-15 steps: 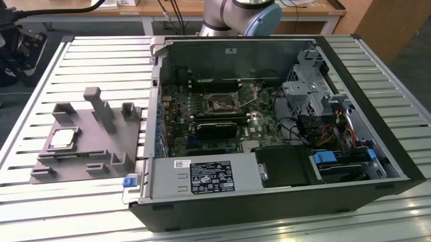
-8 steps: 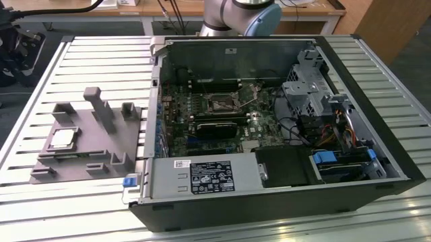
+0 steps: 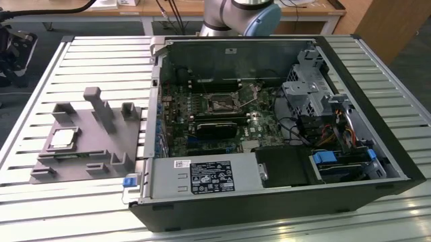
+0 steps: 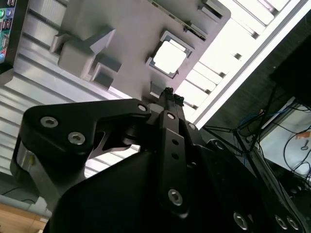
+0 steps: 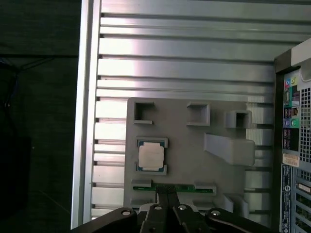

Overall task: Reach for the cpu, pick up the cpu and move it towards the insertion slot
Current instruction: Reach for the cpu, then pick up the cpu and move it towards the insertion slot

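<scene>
The cpu (image 3: 62, 138) is a small silvery square chip lying flat in a recess of the grey plastic tray (image 3: 88, 118), at the exterior view's left. Both wrist views show the cpu (image 5: 151, 156) (image 4: 169, 57) from above. My gripper (image 5: 167, 194) hangs high over the tray, a little off to one side of the chip, its black fingers (image 4: 170, 97) pressed together with nothing between them. The insertion slot (image 3: 221, 103) is a square socket with a metal frame on the motherboard inside the open computer case.
The open computer case (image 3: 377, 166) lies on a slatted aluminium table (image 3: 101, 55), beside the tray. Upright pegs (image 3: 101, 108) rise from the tray near the chip. A green memory stick (image 5: 170, 187) sits in the tray under the gripper. The table edge (image 5: 85, 121) runs close to the tray.
</scene>
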Available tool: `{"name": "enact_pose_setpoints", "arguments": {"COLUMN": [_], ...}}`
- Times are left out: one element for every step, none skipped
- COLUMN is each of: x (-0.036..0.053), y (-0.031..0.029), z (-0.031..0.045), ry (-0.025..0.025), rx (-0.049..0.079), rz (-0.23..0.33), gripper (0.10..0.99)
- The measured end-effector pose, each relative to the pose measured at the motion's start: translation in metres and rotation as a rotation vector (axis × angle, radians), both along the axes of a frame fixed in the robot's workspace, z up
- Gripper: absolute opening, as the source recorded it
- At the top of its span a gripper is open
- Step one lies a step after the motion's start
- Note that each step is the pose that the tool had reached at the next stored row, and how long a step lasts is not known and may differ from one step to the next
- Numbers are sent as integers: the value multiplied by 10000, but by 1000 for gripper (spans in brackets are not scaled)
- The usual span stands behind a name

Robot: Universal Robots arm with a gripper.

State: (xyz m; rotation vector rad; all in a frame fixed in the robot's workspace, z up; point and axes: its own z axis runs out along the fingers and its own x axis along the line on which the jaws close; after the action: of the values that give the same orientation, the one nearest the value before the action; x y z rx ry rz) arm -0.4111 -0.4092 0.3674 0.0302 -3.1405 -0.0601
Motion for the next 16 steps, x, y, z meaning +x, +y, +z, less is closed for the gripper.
{"name": "enact_pose_setpoints", "arguments": {"x": [-17,-31,-46,-65,-80,-92,-99,-105,-109,-110,-111,-111,-112,-112,-112,-112], "y": [0,0,0,1,1,1,1,1,0,0,0,0,1,0,0,0], "z": [-1,-2,-4,-8,-11,-13,-19,-25,-31,-37,-45,-53,-59,-69,-77,-89], "ry": [-1,-2,-2,-2,-3,-1,-2,-3,-3,-2,3,4,5,3,5,5], "rx": [0,0,-1,0,-1,-1,-1,-5,-5,-5,-7,-8,-9,-8,-10,-10], "rz": [-1,0,-1,-1,-2,-2,-1,-1,-1,0,0,0,-1,-1,-1,-1], "gripper": [114,169,231,231,294,353,353,412,412,471,525,525,584,643,643,702]}}
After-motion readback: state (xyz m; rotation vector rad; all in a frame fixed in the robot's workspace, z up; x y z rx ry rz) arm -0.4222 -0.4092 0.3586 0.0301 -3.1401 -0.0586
